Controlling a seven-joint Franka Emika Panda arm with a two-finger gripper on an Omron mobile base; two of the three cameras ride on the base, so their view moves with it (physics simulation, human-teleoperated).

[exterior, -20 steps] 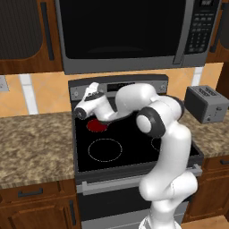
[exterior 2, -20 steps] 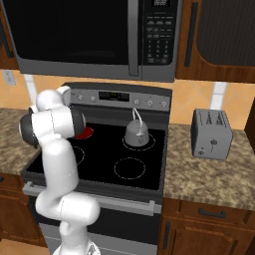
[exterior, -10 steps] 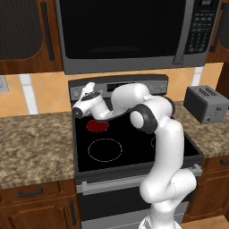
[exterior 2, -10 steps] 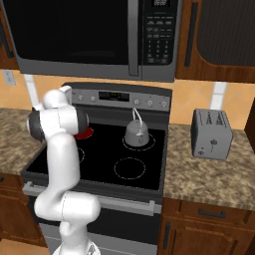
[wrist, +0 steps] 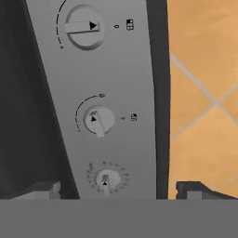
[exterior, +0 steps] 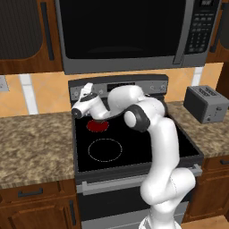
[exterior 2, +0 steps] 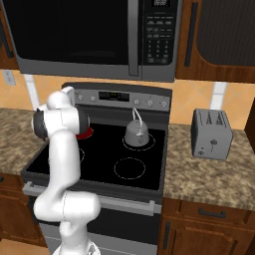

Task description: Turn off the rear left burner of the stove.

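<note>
Rear left burner (exterior: 97, 125): glowing red at the stove's (exterior: 134, 147) rear left corner. Gripper (wrist: 118, 191): fingers apart, aimed at your control panel's (wrist: 116, 74) left-end knobs (wrist: 96, 121), presumably to turn one.

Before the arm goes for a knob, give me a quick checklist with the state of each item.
1. Rear left burner off: not ok, it is a solid red disc.
2. Pincer open: ok, fingertips stand wide apart.
3. Pincer at the stove's control panel: ok, three knobs show ahead.
4. Touching a knob: not ok, the fingertips are still short of the nearest knob.
5. Which knob runs that burner: cannot tell.
6. Kettle away from the arm: ok.
</note>
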